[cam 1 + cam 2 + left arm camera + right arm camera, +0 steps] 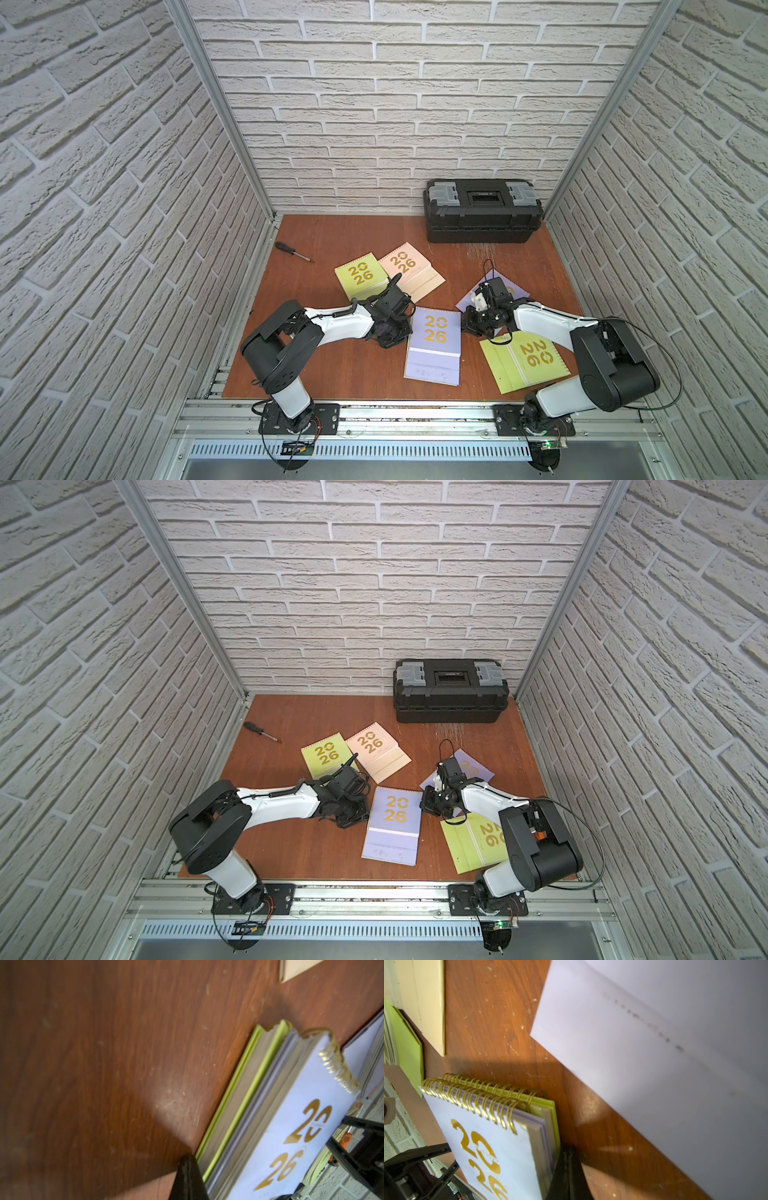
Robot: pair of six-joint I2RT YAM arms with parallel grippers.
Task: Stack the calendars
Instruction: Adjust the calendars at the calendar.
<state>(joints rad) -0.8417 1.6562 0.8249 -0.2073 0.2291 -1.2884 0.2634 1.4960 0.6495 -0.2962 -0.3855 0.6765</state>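
In the middle of the wooden table lies a lavender calendar (434, 345) (291, 1126) (492, 1147) stacked on a lime green calendar (239, 1095) (550, 1109). My left gripper (404, 332) (190, 1160) is shut, its tip against this stack's left edge. My right gripper (467, 322) (566, 1154) is also shut, its tip at the stack's right edge. Neither holds anything. Further back lie a lime green calendar (361, 274) and a peach calendar (409, 270). Another lavender calendar (509, 286) (654, 1064) is partly hidden under my right arm. At the front right a lime green calendar (525, 361) lies.
A black toolbox (484, 210) stands at the back right against the brick wall. At the back left lies a screwdriver (293, 251). Brick-patterned walls close in three sides, and a metal rail (415, 415) runs along the front edge.
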